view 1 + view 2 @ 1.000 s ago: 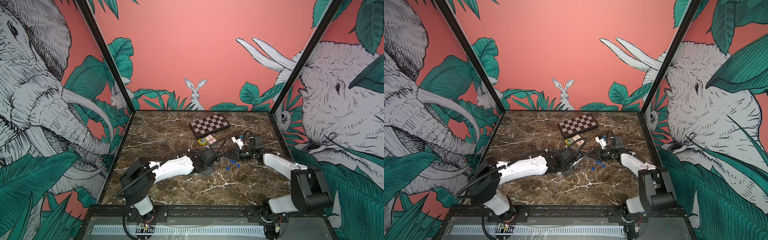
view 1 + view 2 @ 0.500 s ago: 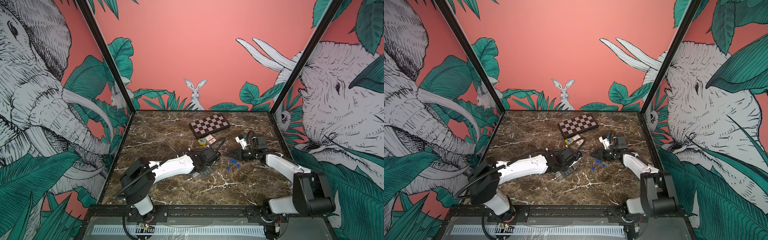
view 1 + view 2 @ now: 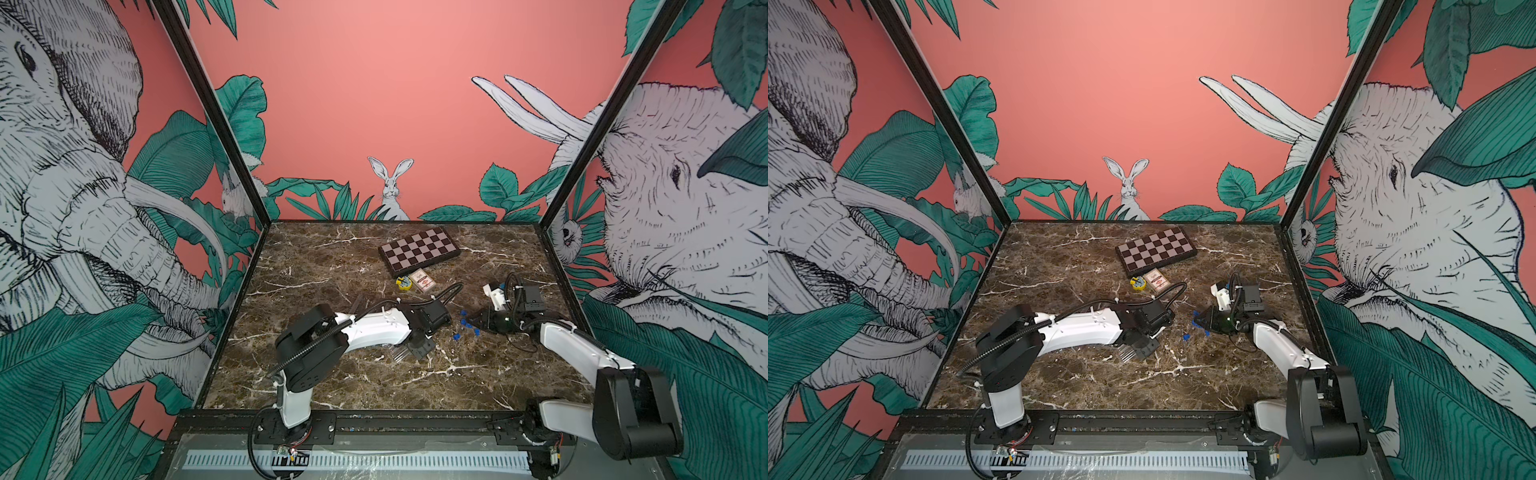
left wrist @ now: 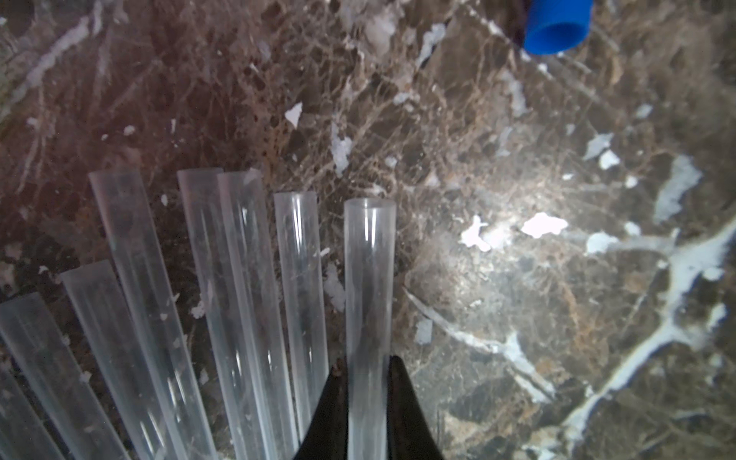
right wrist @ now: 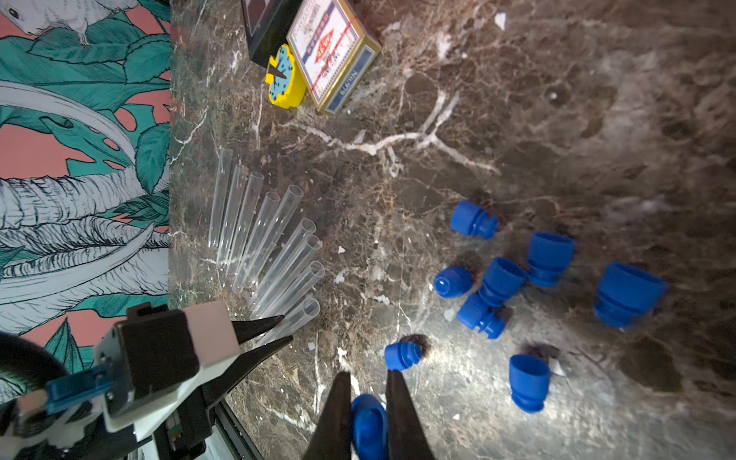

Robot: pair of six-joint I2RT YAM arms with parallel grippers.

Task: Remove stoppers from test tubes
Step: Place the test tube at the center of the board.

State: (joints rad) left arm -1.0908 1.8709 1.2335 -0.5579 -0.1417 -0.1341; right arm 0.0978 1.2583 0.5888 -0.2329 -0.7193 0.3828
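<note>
Left gripper (image 4: 368, 363) is clamped on one test tube (image 4: 369, 278). Its mouth is open and unplugged, and it lies beside the fan of bare tubes (image 4: 239, 298) on the marble table (image 4: 557, 278). The grip probably braces the tube against the pull. Right gripper (image 5: 368, 374) is pinched on a blue stopper (image 5: 368, 428), clear of the tube and near the loose stoppers (image 5: 504, 278). Judgement: plugs and tubes are grouped apart for easy counting, so the held stopper likely joins that pile.
</note>
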